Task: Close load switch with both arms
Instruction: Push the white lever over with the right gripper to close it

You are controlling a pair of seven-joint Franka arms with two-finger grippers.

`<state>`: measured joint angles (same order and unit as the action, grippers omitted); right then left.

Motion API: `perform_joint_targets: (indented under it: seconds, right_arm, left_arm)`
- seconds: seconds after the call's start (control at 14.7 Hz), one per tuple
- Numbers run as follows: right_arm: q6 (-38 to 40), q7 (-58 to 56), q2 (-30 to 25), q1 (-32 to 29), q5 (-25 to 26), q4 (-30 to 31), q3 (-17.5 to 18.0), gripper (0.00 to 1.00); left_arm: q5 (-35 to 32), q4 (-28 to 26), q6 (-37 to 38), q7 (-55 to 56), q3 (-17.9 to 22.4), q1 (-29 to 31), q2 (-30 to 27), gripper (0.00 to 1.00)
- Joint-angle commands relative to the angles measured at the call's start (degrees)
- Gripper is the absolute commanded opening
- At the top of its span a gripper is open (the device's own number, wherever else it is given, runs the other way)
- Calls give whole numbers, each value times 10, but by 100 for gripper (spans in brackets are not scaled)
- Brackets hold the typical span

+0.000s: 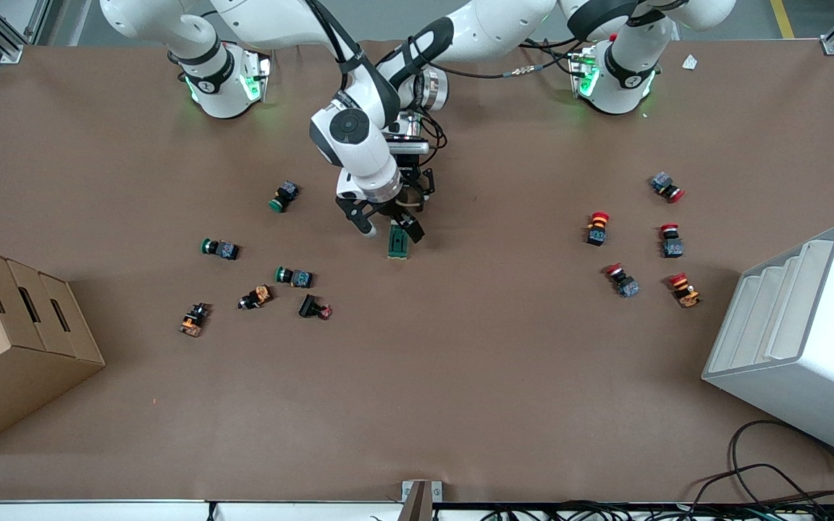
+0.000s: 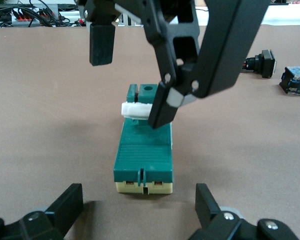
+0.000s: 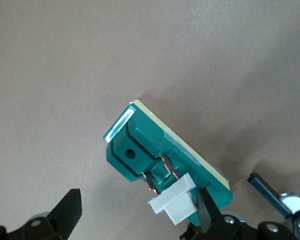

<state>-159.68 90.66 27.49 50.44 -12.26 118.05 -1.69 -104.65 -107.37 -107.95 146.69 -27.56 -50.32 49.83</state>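
Right tool [image 1: 390, 230] spread wide, one finger on load switch [image 1: 399, 243] lever, left tool [image 2: 135, 210] wide, brown table [image 1: 460, 376]

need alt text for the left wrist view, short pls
A dark green load switch lies on the brown table, and one finger of the right gripper, reaching in from above with open jaws, touches its white lever. The left gripper hangs open, a finger at each side of the switch's near end. Two push-buttons lie farther off.
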Motion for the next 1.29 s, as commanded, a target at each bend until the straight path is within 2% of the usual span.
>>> perform_joint_targets:
  seconds: [0.0, 0.27, 0.68, 1.22]
  right_arm:
    - [-15, -2, 7, -17, -7, -40, -3, 100]
    - [-12, -8, 12, -27, -7, -57, -4, 100]
    - [-12, -5, 57, -27, -6, -99, -4, 100]
    - [-12, -21, 77, -40, 0, -102, -6, 100]
  left_arm:
    - [-10, 12, -1, 3, 4, -6, 25, 99]
    - [-10, 12, -1, 3, 4, -5, 25, 99]
    - [-10, 11, -1, 3, 4, -6, 25, 99]
    - [-10, 11, -1, 3, 4, -6, 25, 99]
